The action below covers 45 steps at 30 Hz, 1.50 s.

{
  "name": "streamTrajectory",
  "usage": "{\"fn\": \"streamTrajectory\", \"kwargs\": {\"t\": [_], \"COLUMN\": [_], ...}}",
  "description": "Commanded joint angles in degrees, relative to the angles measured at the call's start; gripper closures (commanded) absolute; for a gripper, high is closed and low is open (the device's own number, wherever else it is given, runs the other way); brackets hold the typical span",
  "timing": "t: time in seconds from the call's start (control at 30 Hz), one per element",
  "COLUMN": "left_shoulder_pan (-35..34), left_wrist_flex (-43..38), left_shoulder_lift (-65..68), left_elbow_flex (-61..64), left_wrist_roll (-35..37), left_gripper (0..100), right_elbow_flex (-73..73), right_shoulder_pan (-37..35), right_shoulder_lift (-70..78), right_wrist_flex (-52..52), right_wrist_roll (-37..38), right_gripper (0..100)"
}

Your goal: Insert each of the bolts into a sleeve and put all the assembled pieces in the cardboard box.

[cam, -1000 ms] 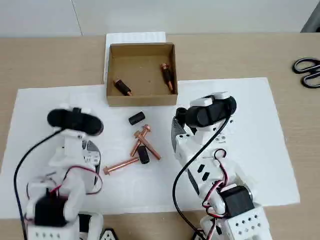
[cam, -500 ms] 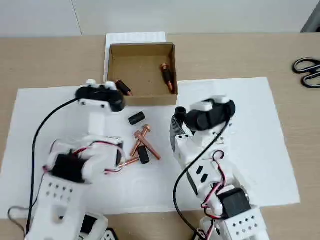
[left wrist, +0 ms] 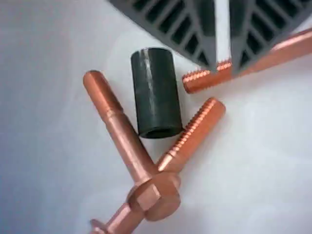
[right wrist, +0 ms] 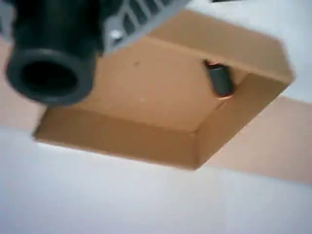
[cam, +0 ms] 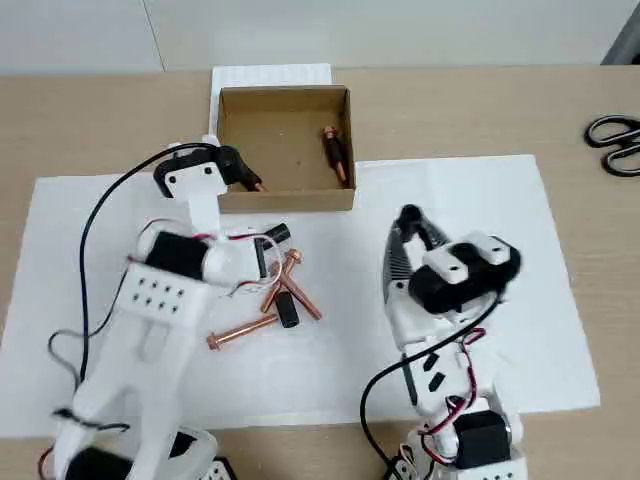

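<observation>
**Bolts point(left wrist: 122, 131) unsleeved beside the left tool point(left wrist: 222, 66)**

We saw three bolts lying bare on the white paper point(cam: 520, 250) that covered the middle of the table point(cam: 100, 120). The two crossed bolts point(cam: 282, 278) overlapped at their hex heads and spread apart toward their threaded ends. The near sleeve point(cam: 287, 309) lay between their shanks. The lone bolt point(cam: 243, 331) lay just beside that sleeve, with its threaded end toward it. The far sleeve point(cam: 273, 237) lay closer to the cardboard box point(cam: 283, 200), apart from the bolts.

In the left wrist view the left tool hung over the lone bolt's threaded end, its jaws drawn in to a thin slit. We could not tell whether the tips touched the bolt.

The right tool point(cam: 405, 228) was over the right part of the paper and pointed toward the box. It gripped what we took for a third sleeve point(right wrist: 48, 75), seen end-on in the right wrist view.

Inside the box lay two assembled pieces. The right piece point(cam: 336, 152) lay along the right wall. The left piece point(cam: 248, 177) lay near the front left corner, partly hidden by the left arm point(cam: 170, 290). Scissors point(cam: 612, 145) lay at the table's right edge, off the paper.
</observation>
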Motion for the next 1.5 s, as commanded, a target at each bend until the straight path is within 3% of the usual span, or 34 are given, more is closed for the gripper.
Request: {"fn": "streamTrajectory", "kwargs": {"t": [0.0,0.13,0.43,0.57,0.9,1.47], "left_shoulder_pan": [0.6,1.4,12.6,12.0,8.3,8.3], "left_wrist_flex": [1.3,0.9,1.8,1.1,-9.0,-12.9], "left_shoulder_lift": [5.0,9.8,12.0,12.2,12.2,12.3], "left_elbow_flex": [-4.8,-6.7,-11.7,-11.5,-5.8,-4.3], "left_wrist_roll": [3.3,10.1,18.8,23.8,31.7,30.8], "left_gripper": [99,99,99,99,99,95], "right_elbow_flex": [-0.3,-0.2,0.1,0.1,0.1,0.1], "right_shoulder_pan": [1.2,1.2,1.3,1.3,1.3,1.3], "right_shoulder_lift": [-1.0,-1.0,-1.0,-1.0,-0.9,-0.9], "right_wrist_flex": [-1.5,-1.5,-1.1,-1.0,-1.0,-0.9], "right_wrist_roll": [0.8,0.9,1.0,1.0,1.0,1.0], "right_gripper": [99.5,99.5,99.5,99.5,99.5,99.5]}}
